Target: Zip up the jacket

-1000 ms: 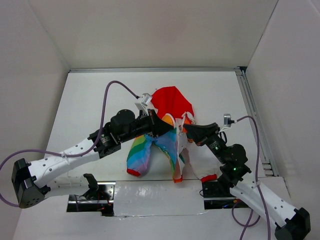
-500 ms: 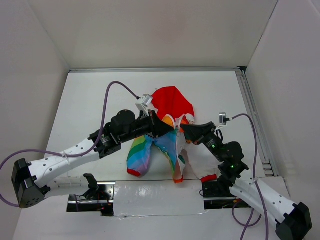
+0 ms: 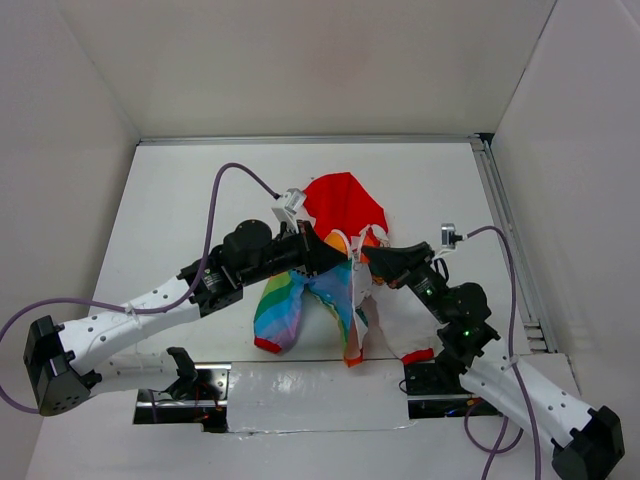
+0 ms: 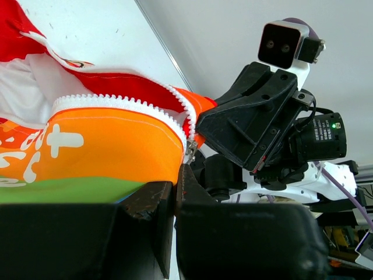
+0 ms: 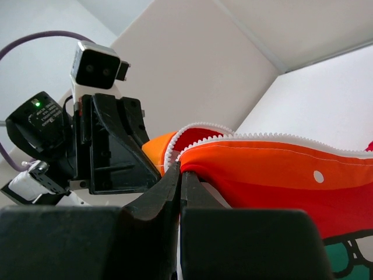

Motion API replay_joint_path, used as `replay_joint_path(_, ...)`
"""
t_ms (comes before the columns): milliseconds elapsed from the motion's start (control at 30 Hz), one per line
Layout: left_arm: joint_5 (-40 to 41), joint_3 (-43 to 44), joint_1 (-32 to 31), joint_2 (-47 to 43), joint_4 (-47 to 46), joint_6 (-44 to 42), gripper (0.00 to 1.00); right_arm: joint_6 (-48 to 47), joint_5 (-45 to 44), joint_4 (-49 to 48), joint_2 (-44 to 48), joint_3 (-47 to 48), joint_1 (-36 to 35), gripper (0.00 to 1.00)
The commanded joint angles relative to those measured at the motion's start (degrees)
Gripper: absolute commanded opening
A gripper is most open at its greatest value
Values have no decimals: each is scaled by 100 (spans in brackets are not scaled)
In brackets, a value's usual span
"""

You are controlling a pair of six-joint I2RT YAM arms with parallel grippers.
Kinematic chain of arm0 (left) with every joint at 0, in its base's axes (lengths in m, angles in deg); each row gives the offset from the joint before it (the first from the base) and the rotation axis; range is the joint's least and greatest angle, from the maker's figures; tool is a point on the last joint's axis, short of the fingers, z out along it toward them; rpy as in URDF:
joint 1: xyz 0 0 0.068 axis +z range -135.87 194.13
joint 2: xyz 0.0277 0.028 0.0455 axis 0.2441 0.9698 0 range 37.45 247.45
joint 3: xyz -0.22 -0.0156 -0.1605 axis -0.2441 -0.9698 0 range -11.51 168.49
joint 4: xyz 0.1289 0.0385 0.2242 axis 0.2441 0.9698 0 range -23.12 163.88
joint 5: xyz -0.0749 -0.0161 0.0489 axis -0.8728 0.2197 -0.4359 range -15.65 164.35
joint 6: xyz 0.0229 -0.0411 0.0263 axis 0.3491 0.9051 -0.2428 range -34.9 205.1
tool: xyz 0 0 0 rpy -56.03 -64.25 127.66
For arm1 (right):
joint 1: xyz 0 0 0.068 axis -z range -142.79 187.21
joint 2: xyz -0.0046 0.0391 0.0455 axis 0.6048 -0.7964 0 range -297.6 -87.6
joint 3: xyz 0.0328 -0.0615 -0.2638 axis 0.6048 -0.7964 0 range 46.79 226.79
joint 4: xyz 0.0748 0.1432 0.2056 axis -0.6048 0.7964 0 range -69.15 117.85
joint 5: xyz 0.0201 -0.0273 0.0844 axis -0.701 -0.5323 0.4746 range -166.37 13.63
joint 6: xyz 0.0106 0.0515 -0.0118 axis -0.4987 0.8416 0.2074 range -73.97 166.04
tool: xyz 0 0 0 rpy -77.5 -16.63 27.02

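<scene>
The jacket is held up off the table at its collar. Its red hood lies behind the grip, the rainbow half hangs to the left and the white half to the right. My left gripper is shut on the rainbow half's zip edge, pinching orange cloth between its fingers. My right gripper is shut on the other zip edge, by orange-red cloth. The two grippers face each other, almost touching. A metal zip slider shows by my left gripper's fingertips.
White walls enclose the table on three sides. A metal rail runs along the right edge. A purple cable loops over the left arm. Red cuffs rest near the arm base plates.
The right gripper has edged slightly left, closer to the left gripper. The left arm and the jacket have hardly moved.
</scene>
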Motion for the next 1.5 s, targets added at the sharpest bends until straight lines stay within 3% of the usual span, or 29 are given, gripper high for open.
replay_joint_path(0,63,-14,-23,-33,-346,-119,0,68,90,-299,-108,206,-86,0)
replay_joint_path(700,212,-120,-23,-156,-434,57,0,59,-121,-229,50,30,-350,0)
replay_joint_path(1467,-174,-313,-23,-262,-742,21,0,296,-69,-562,-2,-243,-350,0)
